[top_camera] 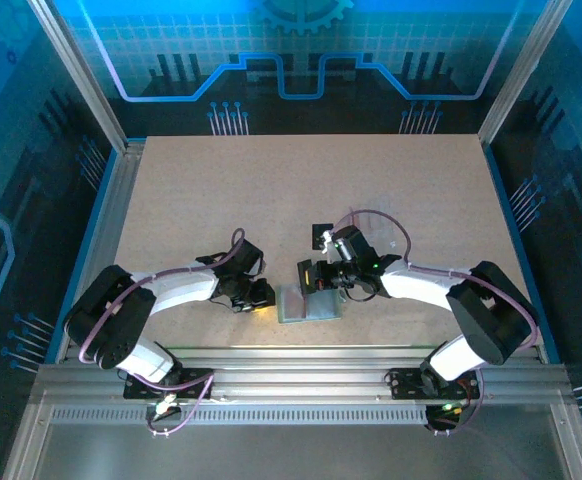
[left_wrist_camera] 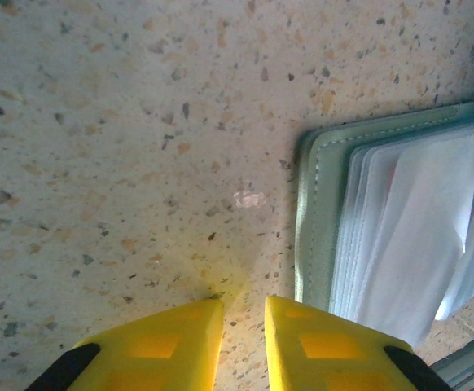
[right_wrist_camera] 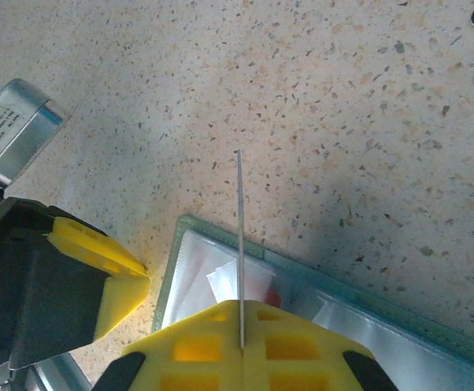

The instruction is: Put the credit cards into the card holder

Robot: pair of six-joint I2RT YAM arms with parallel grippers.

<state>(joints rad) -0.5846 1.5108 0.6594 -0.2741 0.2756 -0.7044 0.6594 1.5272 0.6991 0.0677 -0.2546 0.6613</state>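
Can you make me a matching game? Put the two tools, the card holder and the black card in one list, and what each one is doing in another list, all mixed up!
Things:
1. left tool
2. right tool
3. card holder
4. black card

States:
a. lies open, clear pockets showing
b. lies flat on the table, beyond the card holder
c. pinches a thin card, seen edge-on
d. holds nothing, beside the card holder

Pairs: 1-d, 2-c, 3-a, 4-b
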